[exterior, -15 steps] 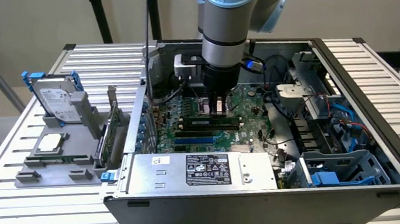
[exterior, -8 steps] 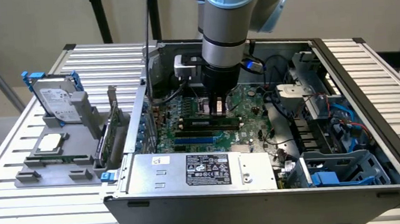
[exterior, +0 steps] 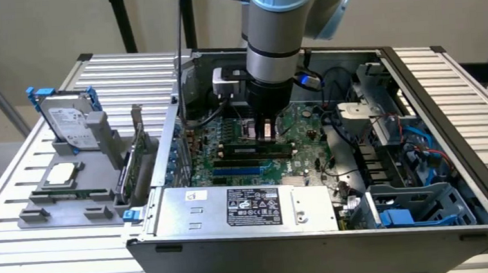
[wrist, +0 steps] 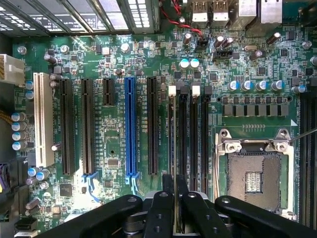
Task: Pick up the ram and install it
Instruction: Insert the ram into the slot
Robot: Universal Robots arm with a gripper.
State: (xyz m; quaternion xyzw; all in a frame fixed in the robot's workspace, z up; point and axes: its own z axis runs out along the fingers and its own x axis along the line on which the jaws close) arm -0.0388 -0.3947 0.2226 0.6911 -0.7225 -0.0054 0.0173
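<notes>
In the wrist view the ram (wrist: 173, 148) appears edge-on as a thin strip running out from between the black fingers (wrist: 161, 208). My gripper (wrist: 175, 201) is shut on it. The strip lies in line with the first of the black memory slots (wrist: 193, 134), which have white latches at their far ends. Whether the ram touches the slot I cannot tell. In the exterior view my gripper (exterior: 265, 132) points straight down over the green motherboard (exterior: 308, 125), just above the memory slots (exterior: 254, 154) inside the open computer case (exterior: 450, 135).
The empty CPU socket (wrist: 252, 176) sits beside the memory slots, and a blue expansion slot (wrist: 130, 129) lies on the other side. A power supply (exterior: 249, 207) fills the case front. On the exterior view's left, a hard drive (exterior: 70, 123) and an expansion card (exterior: 138, 160) stand in a grey holder (exterior: 60, 201).
</notes>
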